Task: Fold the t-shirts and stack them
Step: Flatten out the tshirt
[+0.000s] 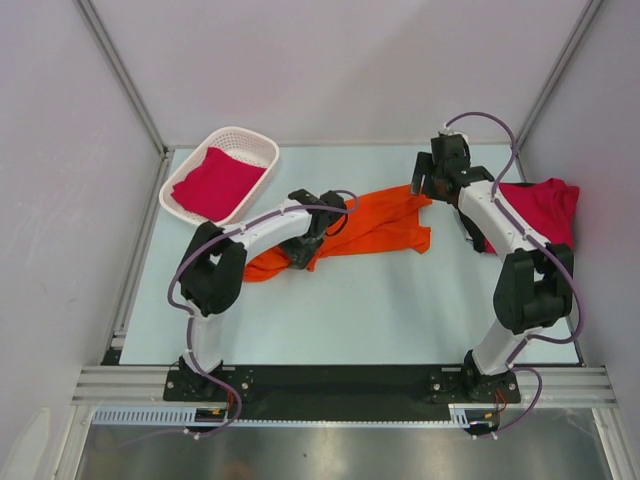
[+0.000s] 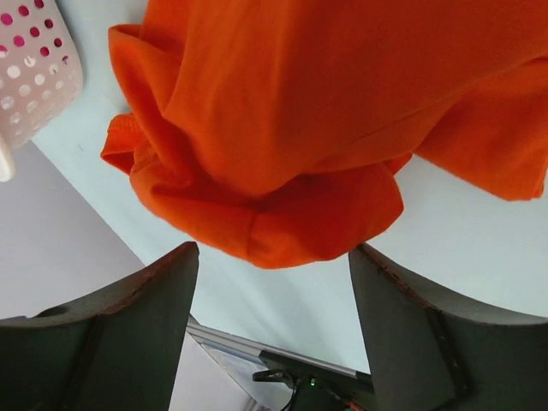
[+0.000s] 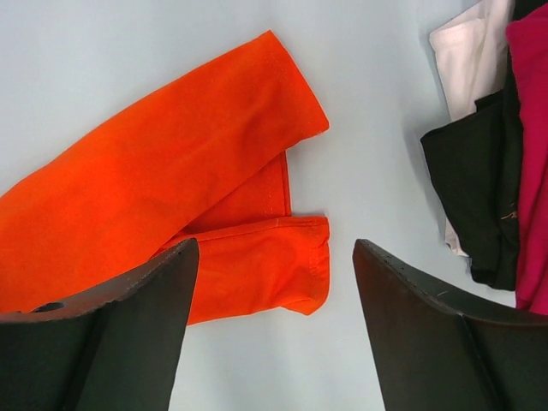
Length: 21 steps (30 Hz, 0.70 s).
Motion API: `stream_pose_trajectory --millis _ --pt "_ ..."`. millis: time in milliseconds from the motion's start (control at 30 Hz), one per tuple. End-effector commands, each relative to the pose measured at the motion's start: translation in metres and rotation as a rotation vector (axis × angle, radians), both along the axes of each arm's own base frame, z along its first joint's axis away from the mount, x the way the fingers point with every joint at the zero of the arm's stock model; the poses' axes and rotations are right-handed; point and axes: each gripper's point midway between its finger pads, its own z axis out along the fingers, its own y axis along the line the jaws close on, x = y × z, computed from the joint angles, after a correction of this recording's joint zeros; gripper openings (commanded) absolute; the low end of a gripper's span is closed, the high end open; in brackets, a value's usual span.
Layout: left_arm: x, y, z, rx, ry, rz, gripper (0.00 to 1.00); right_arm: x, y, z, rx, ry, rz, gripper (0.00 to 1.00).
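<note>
from above, the left arm [image 1: 262, 228] hides the eight o'clock part of the orange t-shirt [image 1: 385, 222]; the right arm [image 1: 495, 215] overlaps the crimson t-shirt [image 1: 548, 203] at three o'clock. left wrist view crops the lattice basket [image 2: 30, 68].

White plastic lattice basket [image 1: 243, 133] at far-left corner of pale blue table [image 1: 380, 310], black base plate [image 1: 340, 378] along near edge, aluminium rail [image 1: 130, 385] beside it, plain grey walls [image 1: 350, 70] around.
</note>
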Motion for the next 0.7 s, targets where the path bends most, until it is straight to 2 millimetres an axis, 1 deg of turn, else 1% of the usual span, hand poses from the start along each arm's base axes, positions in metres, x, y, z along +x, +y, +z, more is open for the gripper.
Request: stream_pose_trajectory --millis 0,33,100,133,167,200,267,300,367,433,533,600,667 --pt "0.006 -0.006 0.000 0.001 -0.017 -0.047 0.74 0.002 -0.002 0.021 0.020 -0.057 -0.005 0.78" --pt "0.006 -0.006 -0.002 0.005 -0.014 -0.048 0.70 0.003 -0.004 0.022 0.021 -0.059 -0.008 0.78" --pt "0.005 -0.005 -0.008 0.017 -0.001 -0.055 0.64 0.004 -0.005 0.023 0.021 -0.061 -0.010 0.78" --pt "0.004 -0.003 -0.011 0.025 0.002 -0.052 0.56 0.005 -0.006 0.023 0.024 -0.062 -0.014 0.78" --pt "0.004 -0.001 -0.016 0.044 0.013 -0.051 0.53 0.005 -0.008 0.024 0.023 -0.064 -0.016 0.78" --pt "0.003 0.000 -0.017 0.056 0.020 -0.051 0.43 0.006 -0.009 0.024 0.022 -0.065 -0.018 0.78" --pt "0.004 0.001 -0.020 0.075 0.023 -0.046 0.37 0.008 -0.012 0.025 0.025 -0.069 -0.024 0.78" --pt "0.007 -0.001 -0.017 0.070 0.017 -0.045 0.30 0.008 -0.013 0.026 0.025 -0.071 -0.025 0.77" --pt "0.009 -0.002 -0.016 0.066 0.013 -0.047 0.23 0.010 -0.015 0.025 0.029 -0.069 -0.031 0.78" --pt "0.012 -0.002 -0.012 0.073 0.002 -0.051 0.00 0.012 -0.015 0.022 0.037 -0.062 -0.033 0.78" --pt "0.017 0.001 -0.004 0.085 -0.031 -0.039 0.00 0.015 -0.016 0.024 0.044 -0.066 -0.035 0.77" --pt "0.024 0.004 0.009 0.084 -0.082 -0.018 0.00 0.018 -0.015 0.023 0.050 -0.067 -0.032 0.77" --pt "0.032 0.007 0.029 0.078 -0.166 0.016 0.00 0.020 -0.013 0.020 0.058 -0.058 -0.029 0.77"
